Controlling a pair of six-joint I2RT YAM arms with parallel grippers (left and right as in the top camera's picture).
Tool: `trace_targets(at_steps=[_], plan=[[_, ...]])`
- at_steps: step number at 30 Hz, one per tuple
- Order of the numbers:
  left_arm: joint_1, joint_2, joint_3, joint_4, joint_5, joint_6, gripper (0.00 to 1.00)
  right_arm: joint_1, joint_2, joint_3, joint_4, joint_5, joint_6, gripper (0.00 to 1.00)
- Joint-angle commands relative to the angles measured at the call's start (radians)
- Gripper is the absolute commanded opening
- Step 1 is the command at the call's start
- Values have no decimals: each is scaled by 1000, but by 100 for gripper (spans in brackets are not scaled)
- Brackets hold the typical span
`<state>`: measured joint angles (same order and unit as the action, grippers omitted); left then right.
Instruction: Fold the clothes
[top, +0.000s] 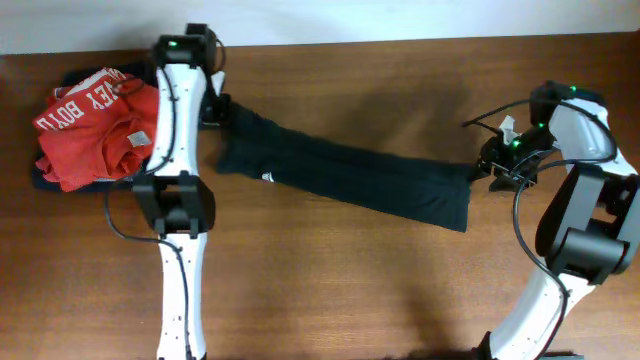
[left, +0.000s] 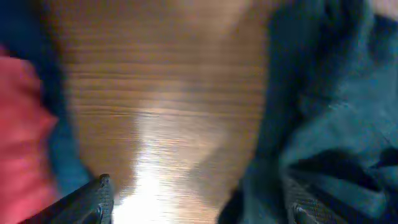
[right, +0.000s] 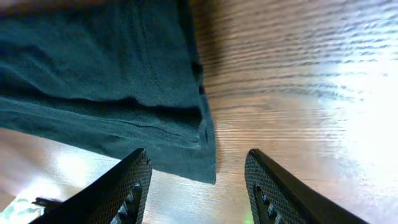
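Observation:
The black clothes (top: 340, 175) lie in a long folded strip across the table, from the upper left to the right, with a small white tag (top: 268, 178) near their left part. My left gripper (top: 213, 105) hangs open over the strip's left end; in the left wrist view (left: 199, 199) the dark fabric (left: 323, 112) lies under its right finger. My right gripper (top: 487, 165) is open just beyond the strip's right end. In the right wrist view (right: 199, 186) the fabric's corner (right: 186, 149) lies between and just ahead of the fingers, not gripped.
An orange-red shirt with white lettering (top: 95, 125) lies bunched at the far left on a navy-blue garment (top: 45, 178). Both show blurred at the left of the left wrist view (left: 25, 124). Bare wooden table (top: 350, 290) lies in front.

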<state>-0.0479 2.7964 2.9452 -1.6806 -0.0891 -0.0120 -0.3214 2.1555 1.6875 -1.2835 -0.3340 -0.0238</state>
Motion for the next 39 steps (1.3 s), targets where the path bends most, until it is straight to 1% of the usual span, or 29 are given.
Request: trace_targets(at_steps=[1, 6, 12, 24, 25, 26, 27, 29, 31, 33, 35, 36, 39], plan=[[27, -109, 67, 4, 23, -26, 86, -9, -23, -14, 18, -76, -52, 54], [26, -170, 89, 8, 27, -26, 86, -7, -23, -91, 101, -108, -51, 54], [31, -268, 90, 39, 98, -25, 87, -7, -23, -208, 210, -108, -51, 54], [31, -404, 90, 46, 93, -16, 87, 16, -23, -315, 256, -127, -51, 53], [31, -409, 90, 45, 93, -16, 92, 22, -23, -322, 260, -127, -51, 53], [31, -410, 90, 44, 93, -16, 91, 28, -23, -329, 266, -129, -51, 52], [31, -413, 90, 42, 93, -17, 91, 33, -23, -335, 272, -132, -50, 49], [31, -413, 90, 36, 94, -18, 91, 40, -23, -345, 282, -138, -51, 37], [30, -413, 89, 22, 101, -18, 91, 46, -23, -354, 297, -146, -50, 28], [26, -412, 89, 3, 100, -17, 91, 47, -23, -356, 310, -150, -47, 16], [27, -412, 89, -7, 101, -17, 91, 46, -23, -356, 322, -157, -46, 7], [27, -412, 89, -7, 101, -17, 91, 43, -23, -356, 330, -156, -39, 4], [27, -413, 89, -7, 101, -17, 91, 24, -23, -353, 343, -156, -39, 4]])
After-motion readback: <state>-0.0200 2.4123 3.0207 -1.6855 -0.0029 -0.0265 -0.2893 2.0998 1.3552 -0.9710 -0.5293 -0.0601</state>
